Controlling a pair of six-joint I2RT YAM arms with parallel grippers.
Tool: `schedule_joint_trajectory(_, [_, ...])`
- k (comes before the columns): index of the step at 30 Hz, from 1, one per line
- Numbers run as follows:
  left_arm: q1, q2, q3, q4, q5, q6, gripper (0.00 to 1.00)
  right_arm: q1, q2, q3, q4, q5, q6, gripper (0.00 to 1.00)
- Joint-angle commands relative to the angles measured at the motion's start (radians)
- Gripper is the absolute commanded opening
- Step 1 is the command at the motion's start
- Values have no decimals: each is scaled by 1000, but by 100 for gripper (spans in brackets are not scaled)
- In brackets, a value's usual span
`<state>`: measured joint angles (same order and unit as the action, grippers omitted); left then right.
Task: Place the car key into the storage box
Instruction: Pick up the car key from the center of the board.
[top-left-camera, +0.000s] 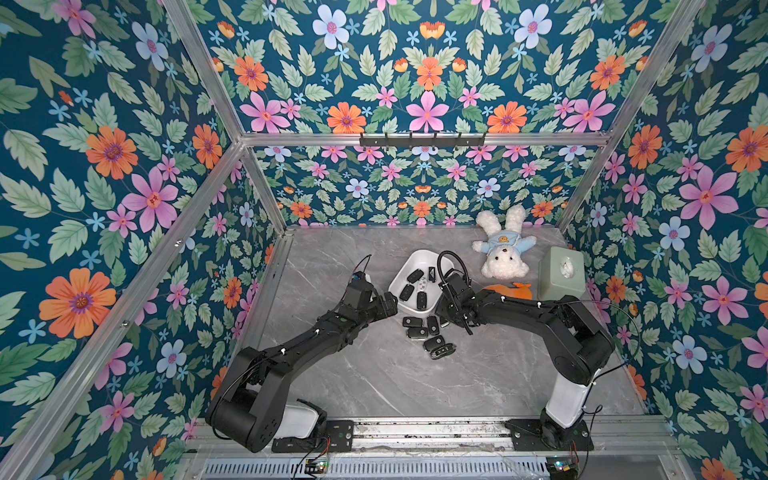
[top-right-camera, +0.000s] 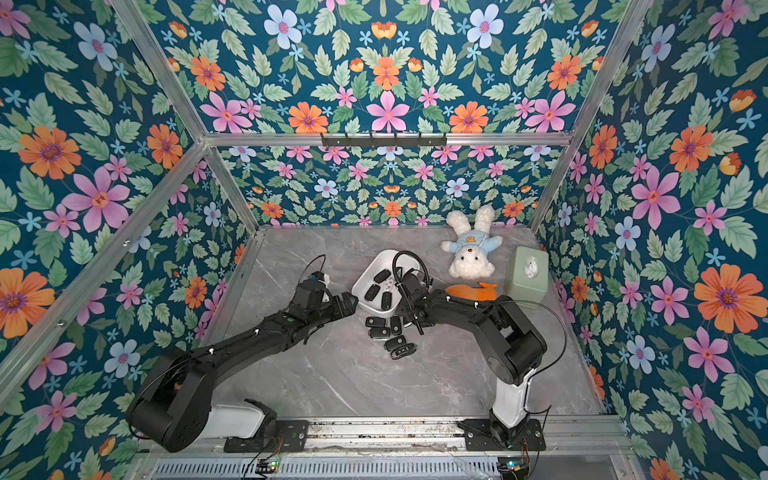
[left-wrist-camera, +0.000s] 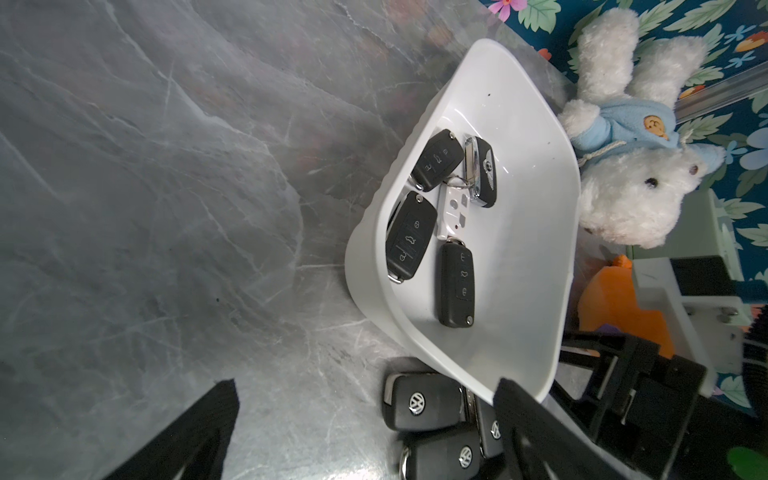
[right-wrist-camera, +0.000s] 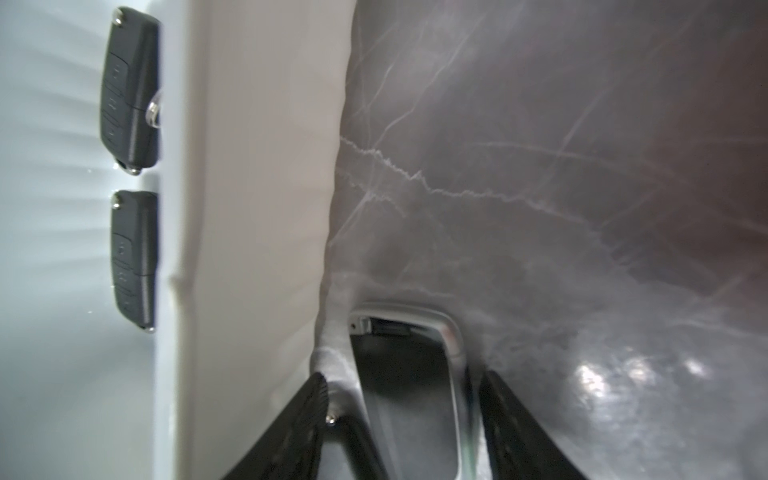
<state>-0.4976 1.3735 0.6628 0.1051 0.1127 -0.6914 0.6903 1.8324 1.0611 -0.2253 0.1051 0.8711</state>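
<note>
In a top view, the storage box is parked between the two grippers. Left wrist: the left gripper is spread wide, empty. Right wrist: the car key is straddled, not yet pinched. The box wall beside one finger could get nudged and the key squirted out.

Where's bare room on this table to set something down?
Free: the table between the arm bases, this side of the loose keys; and far-left, beside the storage box. Crowded: far right, around rabbit, orange toy, tissue box.
</note>
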Motion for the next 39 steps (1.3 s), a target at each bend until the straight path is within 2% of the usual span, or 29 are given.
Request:
schedule_joint_trajectory(1, [1, -5, 1, 14, -5, -3, 100, 3, 26, -1, -167, 48, -20, 60])
schedule_joint_trajectory(13, [1, -12, -2, 11, -8, -6, 99, 58, 107, 86, -280, 137, -69, 59])
schedule_joint_trajectory(20, [0, -13, 2, 11, -12, -5, 100, 75, 110, 77, -308, 153, -71, 59])
schedule_joint_trajectory(28, [1, -8, 14, 11, -10, -3, 100, 75, 97, 61, -312, 156, -70, 44])
schedule_joint_trajectory(39, [0, -5, 20, 16, -41, -11, 99, 71, 25, 79, -310, 178, -79, 40])
